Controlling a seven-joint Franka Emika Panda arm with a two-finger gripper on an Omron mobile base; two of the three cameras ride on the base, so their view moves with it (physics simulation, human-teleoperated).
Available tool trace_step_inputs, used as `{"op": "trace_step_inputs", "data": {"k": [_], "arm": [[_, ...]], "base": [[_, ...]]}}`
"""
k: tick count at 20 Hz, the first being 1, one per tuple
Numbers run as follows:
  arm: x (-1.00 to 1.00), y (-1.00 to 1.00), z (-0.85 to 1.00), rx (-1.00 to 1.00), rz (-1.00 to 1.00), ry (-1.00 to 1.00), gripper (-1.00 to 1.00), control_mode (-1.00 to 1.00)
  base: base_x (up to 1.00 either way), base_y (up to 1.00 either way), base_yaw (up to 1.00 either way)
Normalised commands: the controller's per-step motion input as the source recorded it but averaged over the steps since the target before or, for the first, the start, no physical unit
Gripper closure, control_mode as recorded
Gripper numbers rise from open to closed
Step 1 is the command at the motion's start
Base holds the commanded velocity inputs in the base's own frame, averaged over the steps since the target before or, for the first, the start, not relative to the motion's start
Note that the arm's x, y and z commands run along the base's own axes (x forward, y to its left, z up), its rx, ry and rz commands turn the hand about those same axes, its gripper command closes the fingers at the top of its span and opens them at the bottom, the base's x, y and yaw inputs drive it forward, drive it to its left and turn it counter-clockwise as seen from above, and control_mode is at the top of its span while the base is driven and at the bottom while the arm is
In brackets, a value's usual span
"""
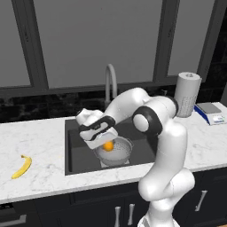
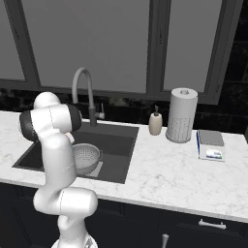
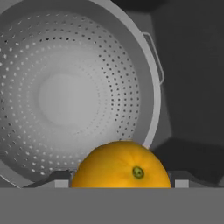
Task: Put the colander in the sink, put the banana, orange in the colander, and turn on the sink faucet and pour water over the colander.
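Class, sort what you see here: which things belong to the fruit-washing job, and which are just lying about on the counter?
Job: colander, sink, orange between the gripper fingers, banana, sink faucet.
Lying about: paper-towel roll, soap bottle, scale.

Marble counter (image 1: 44, 133): banana (image 1: 21, 167) left of sink (image 1: 75, 153); right of it, soap bottle (image 2: 155, 123), paper-towel roll (image 2: 181, 115), scale (image 2: 210, 145).
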Motion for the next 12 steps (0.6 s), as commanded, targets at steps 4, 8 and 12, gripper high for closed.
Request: {"op": "trace_step_inputs", "data": {"k": [4,8,12], "arm": [[0.32,-0.34,-0.26,0.03,-0.06,0.06,1.0,-1.0],[0.07,-0.1,-0.31,0.05,-0.03,0.0,1.0,-1.0],[0.08,0.0,-0.32,0.08,-0.03,0.0,1.0,-1.0]], "base": [[0.0,0.0,0.0],[0.0,0.0,0.0],[0.0,0.0,0.0]]}}
